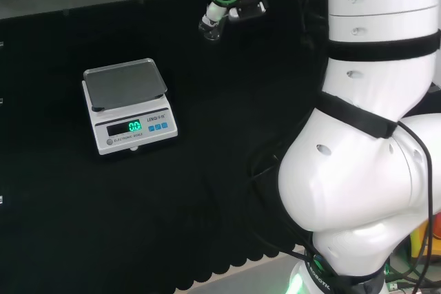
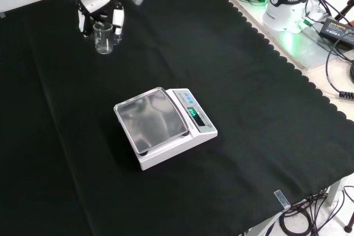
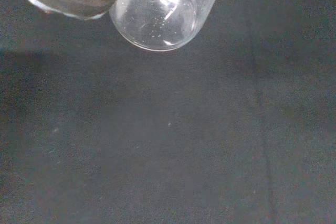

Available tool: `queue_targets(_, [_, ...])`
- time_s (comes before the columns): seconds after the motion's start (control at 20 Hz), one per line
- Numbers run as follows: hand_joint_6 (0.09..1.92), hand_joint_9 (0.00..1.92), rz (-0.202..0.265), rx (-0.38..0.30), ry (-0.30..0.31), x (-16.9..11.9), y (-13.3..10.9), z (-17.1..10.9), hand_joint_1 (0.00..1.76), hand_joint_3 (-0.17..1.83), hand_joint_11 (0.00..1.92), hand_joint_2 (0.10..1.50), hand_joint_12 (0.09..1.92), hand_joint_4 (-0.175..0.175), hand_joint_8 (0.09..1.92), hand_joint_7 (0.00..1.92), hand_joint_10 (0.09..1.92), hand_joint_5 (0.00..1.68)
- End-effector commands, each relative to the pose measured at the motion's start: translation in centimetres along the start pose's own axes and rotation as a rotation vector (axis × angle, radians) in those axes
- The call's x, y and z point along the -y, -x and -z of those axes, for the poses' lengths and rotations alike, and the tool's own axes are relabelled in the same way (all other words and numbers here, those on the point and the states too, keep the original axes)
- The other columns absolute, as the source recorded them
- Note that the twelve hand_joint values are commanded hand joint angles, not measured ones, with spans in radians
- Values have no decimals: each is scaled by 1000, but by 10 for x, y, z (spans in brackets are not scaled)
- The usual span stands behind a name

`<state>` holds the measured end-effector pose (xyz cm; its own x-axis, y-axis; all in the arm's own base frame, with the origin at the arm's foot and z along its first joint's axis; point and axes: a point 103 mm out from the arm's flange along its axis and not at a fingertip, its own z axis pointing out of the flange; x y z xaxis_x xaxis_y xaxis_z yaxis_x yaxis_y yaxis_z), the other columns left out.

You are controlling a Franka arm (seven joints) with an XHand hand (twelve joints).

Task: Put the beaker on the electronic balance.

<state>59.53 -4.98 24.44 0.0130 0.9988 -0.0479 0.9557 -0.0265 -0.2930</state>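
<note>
Clear beaker (image 2: 103, 37) upright at far-left of cloth (image 2: 232, 81) in front view, w/ hand (image 2: 98, 4) over it, fingers (image 2: 118, 20) curled down round its sides. Electronic balance (image 2: 165, 126) mid-cloth, well apart from beaker, pan bare, display lit green.

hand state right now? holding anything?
Hand: shut on the beaker, fingers either side of the clear glass, away from the electronic balance.
</note>
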Motion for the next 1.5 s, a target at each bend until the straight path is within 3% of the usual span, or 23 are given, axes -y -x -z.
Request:
queue_targets(0.05, [772,1686,47,5,-22,50,-19,14,1126,60,1743,1016,494,-25,688,1272,87,1131])
queue_targets(0.45, [783,1693,83,2,-16,76,-7,21,1119,58,1745,1019,486,-7,693,1267,87,1126])
queue_targets(0.55, [783,1694,61,27,-16,77,-23,23,1119,57,1745,1020,486,-6,694,1267,87,1125])
queue_targets(0.65, [784,1695,73,37,-22,78,-40,26,1119,57,1745,1020,485,-6,694,1267,87,1125])
queue_targets(0.8, [784,1695,128,15,-21,79,-50,29,1119,57,1745,1020,485,-6,695,1267,87,1125])
queue_targets(1.4, [784,1698,287,121,-63,58,-107,46,1119,56,1744,1020,482,-4,698,1268,87,1125])
queue_targets(1.5, [784,1698,331,137,-79,53,-117,46,1119,56,1744,1020,481,-4,698,1268,87,1125])
